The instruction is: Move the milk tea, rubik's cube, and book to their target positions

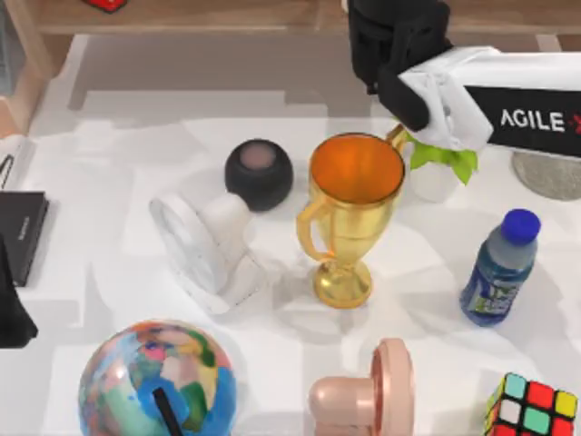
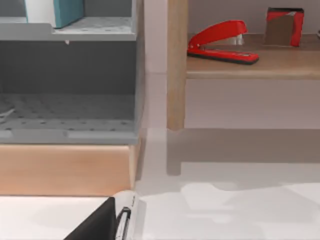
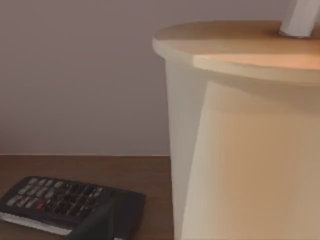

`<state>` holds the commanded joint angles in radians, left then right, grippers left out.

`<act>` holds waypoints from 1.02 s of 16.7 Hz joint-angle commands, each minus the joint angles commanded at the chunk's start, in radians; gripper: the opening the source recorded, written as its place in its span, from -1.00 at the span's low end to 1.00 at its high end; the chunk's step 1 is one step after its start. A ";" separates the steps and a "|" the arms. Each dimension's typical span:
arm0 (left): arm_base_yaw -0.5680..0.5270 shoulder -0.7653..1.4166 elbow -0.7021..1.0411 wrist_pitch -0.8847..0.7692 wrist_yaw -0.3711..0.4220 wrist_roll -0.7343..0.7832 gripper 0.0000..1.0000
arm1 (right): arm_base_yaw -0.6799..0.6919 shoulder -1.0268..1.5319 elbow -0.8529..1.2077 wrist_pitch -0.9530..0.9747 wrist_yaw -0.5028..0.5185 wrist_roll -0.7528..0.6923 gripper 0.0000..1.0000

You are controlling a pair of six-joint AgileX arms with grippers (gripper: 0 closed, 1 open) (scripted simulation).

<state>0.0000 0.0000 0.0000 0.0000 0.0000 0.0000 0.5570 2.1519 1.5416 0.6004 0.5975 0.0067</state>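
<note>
Milk-tea step, by my read. Your right tool (image 1: 398, 45) is up at the back of the top view, over the wooden shelf (image 1: 227, 16) behind the worktop (image 1: 109, 136). In the right wrist view the milk tea (image 3: 240, 130) looms right in front of the camera. It is upright, and a calculator (image 3: 65, 202) lies beside it on the brown shelf board. You can't tell whether the tool is closed on the cup or free of it.

The book (image 2: 62, 10) sits in the upper tier of a grey rack (image 2: 70, 75) in the left wrist view, so it is likely already placed. The cube (image 1: 531, 407) is on the worktop's near right corner, near the bottle (image 1: 499, 268), and looks untouched. Left arm (image 1: 11, 304) idles at the left edge; its tool state can't be told either.

Next, if the cup stands at its target, confirm release and back straight out without tipping it. Then swing down past the trophy (image 1: 349, 213) and bottle to the cube.
</note>
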 joint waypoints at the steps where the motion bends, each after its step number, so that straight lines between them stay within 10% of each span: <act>1: 0.000 0.000 0.000 0.000 0.000 0.000 1.00 | -0.010 0.027 0.044 -0.016 -0.010 0.000 1.00; 10: 0.000 0.000 0.000 0.000 0.000 0.000 1.00 | -0.051 0.125 0.206 -0.080 -0.049 -0.002 1.00; 17: 0.000 0.000 0.000 0.000 0.000 0.000 1.00 | -0.051 0.125 0.206 -0.080 -0.049 -0.002 -0.06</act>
<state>0.0000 0.0000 0.0000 0.0000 0.0000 0.0000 0.5062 2.2771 1.7476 0.5209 0.5485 0.0048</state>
